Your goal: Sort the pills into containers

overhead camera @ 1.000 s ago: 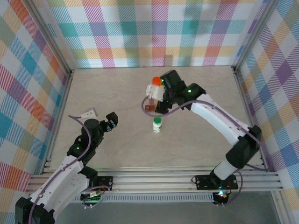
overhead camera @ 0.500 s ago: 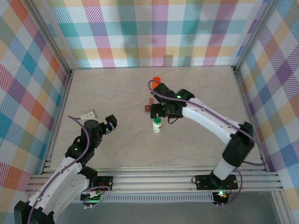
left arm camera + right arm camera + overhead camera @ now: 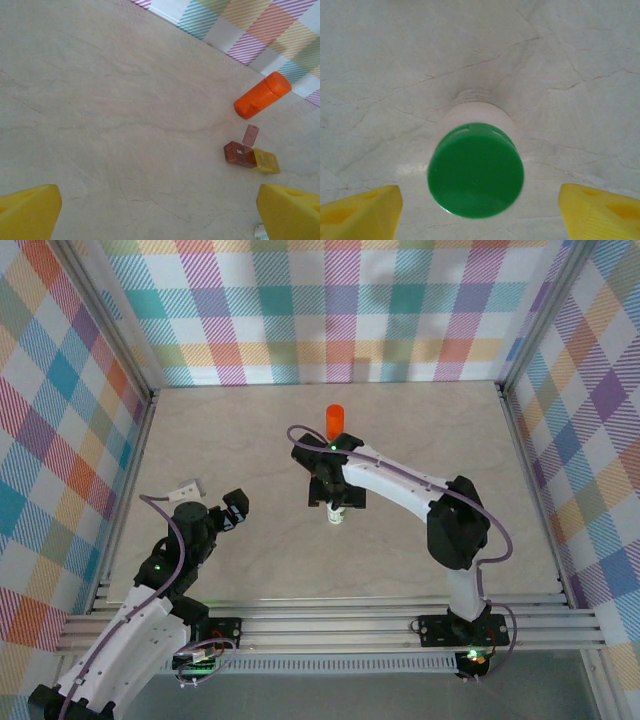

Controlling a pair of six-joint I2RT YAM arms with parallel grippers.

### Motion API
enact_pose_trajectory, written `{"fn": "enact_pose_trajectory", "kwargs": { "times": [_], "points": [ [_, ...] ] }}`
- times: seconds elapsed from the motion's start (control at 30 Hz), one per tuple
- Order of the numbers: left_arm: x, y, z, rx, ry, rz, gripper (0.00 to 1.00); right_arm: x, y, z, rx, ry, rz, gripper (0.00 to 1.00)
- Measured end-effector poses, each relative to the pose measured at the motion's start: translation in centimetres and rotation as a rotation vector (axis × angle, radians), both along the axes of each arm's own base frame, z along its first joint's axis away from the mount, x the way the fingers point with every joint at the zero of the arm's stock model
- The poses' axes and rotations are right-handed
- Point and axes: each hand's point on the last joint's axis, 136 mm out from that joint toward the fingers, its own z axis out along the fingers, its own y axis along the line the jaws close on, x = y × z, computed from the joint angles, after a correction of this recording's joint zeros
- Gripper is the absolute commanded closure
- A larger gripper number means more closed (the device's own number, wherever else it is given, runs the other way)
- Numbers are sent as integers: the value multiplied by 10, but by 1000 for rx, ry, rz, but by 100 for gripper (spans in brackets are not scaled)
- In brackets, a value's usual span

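Observation:
A white bottle with a green cap stands upright mid-table, and its base peeks out under the right wrist. My right gripper hangs straight above it, open; its yellow fingers flank the cap with a gap on each side. An orange bottle stands behind it and also appears in the left wrist view. A small pill box with a brown cell, a yellow cell and a raised lid lies near the orange bottle. My left gripper is open and empty, far left of these.
A small white camera is mounted on the left arm. Checked walls close in the back and both sides. Bare marble tabletop stretches between the left gripper and the bottles.
The right arm has swung from beside the orange bottle toward the near side and now sits over the green-capped bottle. The orange bottle is uncovered. The left arm barely moved.

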Motion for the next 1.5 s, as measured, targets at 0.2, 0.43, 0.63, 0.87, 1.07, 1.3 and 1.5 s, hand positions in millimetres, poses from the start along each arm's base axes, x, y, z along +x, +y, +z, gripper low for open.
{"fn": "enact_pose_trajectory", "kwargs": {
  "times": [0.2, 0.43, 0.63, 0.87, 1.07, 1.3, 1.5],
  "points": [
    [-1, -1, -1, -11, 7, -2, 0, 8, -1, -16, 24, 25, -21, 30],
    [-1, -1, -2, -14, 8, 0, 0, 16, -1, -28, 27, 35, -34, 36],
    [0, -1, -5, -10, 19, 0, 0, 14, -1, -33, 25, 42, -31, 39],
    [0, -1, -6, -11, 23, 1, 0, 13, -2, -36, 23, 42, -23, 47],
    [1, -8, -11, -22, 39, -31, 0, 14, 4, -34, 52, 31, 51, 70],
    [10, -39, -17, -50, 51, -173, 0, 17, 10, -18, 71, -10, 292, 69],
    [25, -77, 0, -69, -47, -319, 0, 27, 8, 68, 139, -226, 646, 70]
  ]
}}
